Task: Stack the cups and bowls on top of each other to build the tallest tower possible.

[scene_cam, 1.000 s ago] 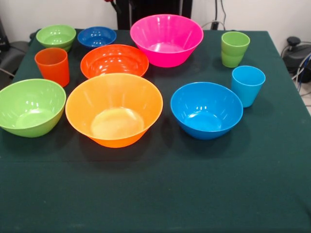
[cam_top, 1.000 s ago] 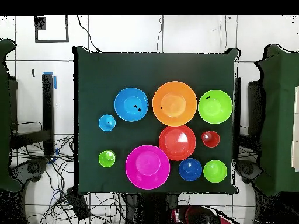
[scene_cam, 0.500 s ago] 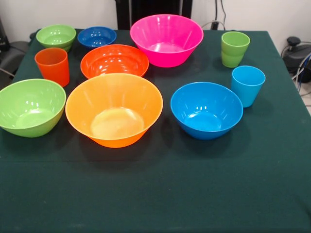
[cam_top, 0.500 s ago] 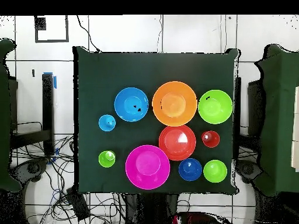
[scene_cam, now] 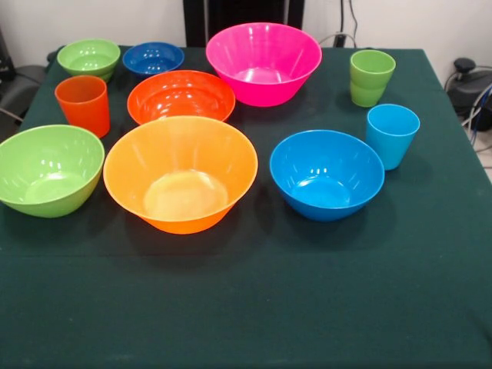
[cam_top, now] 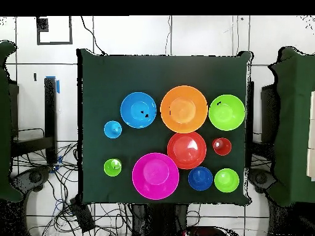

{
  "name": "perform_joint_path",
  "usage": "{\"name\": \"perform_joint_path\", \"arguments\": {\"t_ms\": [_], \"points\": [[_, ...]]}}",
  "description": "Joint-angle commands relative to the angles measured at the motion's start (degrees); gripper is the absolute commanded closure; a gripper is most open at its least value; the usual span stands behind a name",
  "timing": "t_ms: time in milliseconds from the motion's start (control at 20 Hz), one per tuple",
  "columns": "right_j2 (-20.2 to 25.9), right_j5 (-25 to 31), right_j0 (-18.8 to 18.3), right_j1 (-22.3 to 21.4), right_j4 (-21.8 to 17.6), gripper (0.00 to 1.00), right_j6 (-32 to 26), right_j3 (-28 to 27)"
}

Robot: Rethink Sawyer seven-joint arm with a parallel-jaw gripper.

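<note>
All bowls and cups stand singly and upright on the dark green cloth; no tower is in view. The large pink bowl (scene_cam: 264, 61) (cam_top: 155, 176) is at the back. In front of it are the red-orange bowl (scene_cam: 181, 96), the large orange bowl (scene_cam: 181, 173) (cam_top: 184, 109), the lime green bowl (scene_cam: 48, 169) and the blue bowl (scene_cam: 327, 173). The small green bowl (scene_cam: 88, 58) and small dark blue bowl (scene_cam: 153, 58) sit back left. The orange cup (scene_cam: 83, 104) is left; the green cup (scene_cam: 372, 77) and light blue cup (scene_cam: 392, 134) are right. The gripper is out of view.
The table (scene_cam: 254, 307) is covered by the green cloth, and its wide front strip holds no objects. Cables and a dark device (scene_cam: 469, 81) lie beyond the right edge. In the overhead view, cables (cam_top: 92, 212) trail on the floor near the table.
A small red part of the arm at the front view's top edge one second ago is gone. No bowl or cup has moved.
</note>
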Motion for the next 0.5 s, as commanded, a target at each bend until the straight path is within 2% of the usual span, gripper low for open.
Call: {"name": "perform_joint_path", "arguments": {"t_ms": [50, 150, 250, 400, 500], "points": [[-1.26, -21.86, 8.72, 15.42, 1.84, 0.00, 17.80, -10.72], [-2.84, -26.89, 10.46, 16.58, 3.51, 0.00, 19.52, -9.91], [-3.33, -30.58, 10.45, 17.24, 4.09, 0.00, 20.84, -8.81], [-3.89, -34.79, 10.65, 18.04, 3.97, 0.00, 22.68, -8.44], [-4.16, -35.39, 10.88, 19.06, 3.78, 0.00, 23.79, -8.98]]}}
